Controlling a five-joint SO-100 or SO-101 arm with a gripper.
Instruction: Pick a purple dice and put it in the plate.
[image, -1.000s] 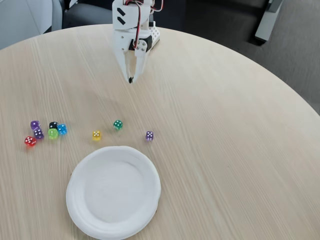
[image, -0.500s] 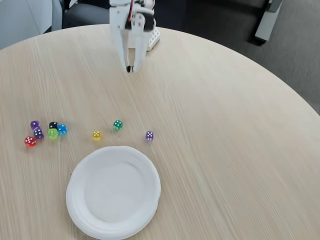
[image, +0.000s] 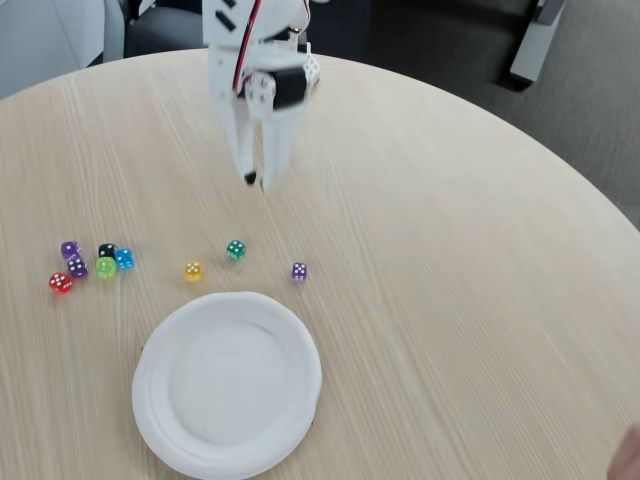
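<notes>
In the fixed view the purple dice (image: 77, 266), deep purple with white pips, lies in a cluster of dice at the table's left. The white paper plate (image: 160, 405) sits near the front edge with nothing in it. My gripper (image: 258, 183) hangs point-down over the bare wood at the back middle, well above and to the right of the cluster. Its white fingers (image: 243, 150) are a little apart and hold nothing.
Around the purple dice are a brighter violet die (image: 69, 249), a red die (image: 60, 283), a lime die (image: 105, 267), a black die (image: 106, 250) and a blue die (image: 124, 258). Nearer the plate lie a yellow die (image: 193, 270), a green die (image: 235, 249) and a paler purple die (image: 299, 271).
The gripper first drew back toward the arm's base, then came forward and higher over the table, and its fingers have parted slightly. No die has moved.
</notes>
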